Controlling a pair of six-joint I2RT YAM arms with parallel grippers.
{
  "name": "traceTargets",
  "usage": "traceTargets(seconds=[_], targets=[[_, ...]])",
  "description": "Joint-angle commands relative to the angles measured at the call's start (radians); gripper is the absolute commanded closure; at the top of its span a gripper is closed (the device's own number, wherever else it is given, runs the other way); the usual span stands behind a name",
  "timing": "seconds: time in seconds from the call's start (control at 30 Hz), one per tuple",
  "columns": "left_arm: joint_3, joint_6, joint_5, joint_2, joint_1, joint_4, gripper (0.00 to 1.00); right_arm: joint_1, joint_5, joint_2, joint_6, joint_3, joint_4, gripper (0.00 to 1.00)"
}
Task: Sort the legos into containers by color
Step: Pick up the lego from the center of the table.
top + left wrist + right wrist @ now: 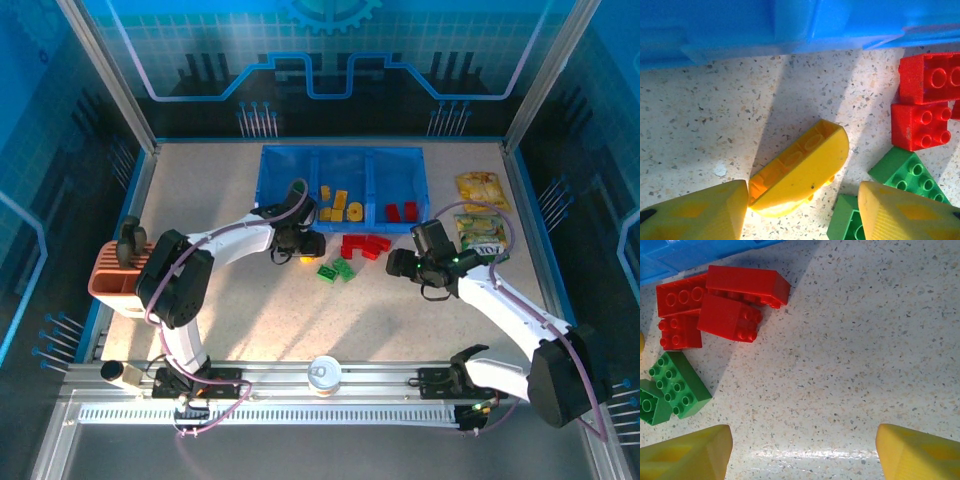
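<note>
No word, brand or number is legible except FOX, upside down on the green snack packet: the other print on the yellow snack packet (pixel 481 189) and the green snack packet (pixel 480 232), at two o'clock on the surface (pixel 400 320), is too small, the raised marks inside the yellow brick (pixel 802 172) are blurred, and the gear emblem (pixel 330 12) on the back panel (pixel 420 40) at twelve o'clock is a plain pictogram.

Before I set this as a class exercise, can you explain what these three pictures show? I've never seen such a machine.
These are two robot arms bolted at the near edge of a table; their job is colour sorting. One picture looks down from above; the other two come from a camera on each wrist, so the yellow wedges at the bottom are claw fingers. The blue tray has yellow toy bricks in its middle section and red bricks in its right one. On the table lie loose red bricks and green bricks. The left claw stands open around a yellow half-round brick; the right claw is open over bare table. Neither holds anything.
</note>
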Motion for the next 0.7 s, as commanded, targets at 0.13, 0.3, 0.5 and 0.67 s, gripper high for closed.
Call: traceTargets(seconds=[0.13,0.3,0.5,0.67], targets=[[0.062,0.068,0.056,0.058,-0.003,-0.066,0.38,-0.001,0.001,-0.024,0.017,-0.023,-0.005,0.23],[0.066,0.083,0.037,0.076,-0.006,-0.073,0.38,-0.003,0.006,-0.036,0.017,-0.032,-0.005,0.23],[0.082,0.096,-0.014,0.110,-0.015,-0.103,0.42,-0.002,-0.002,-0.032,0.022,-0.036,0.004,0.23],[0.108,0.097,-0.026,0.115,-0.015,-0.119,0.63,-0.002,-0.005,-0.037,0.023,-0.035,0.004,0.23]])
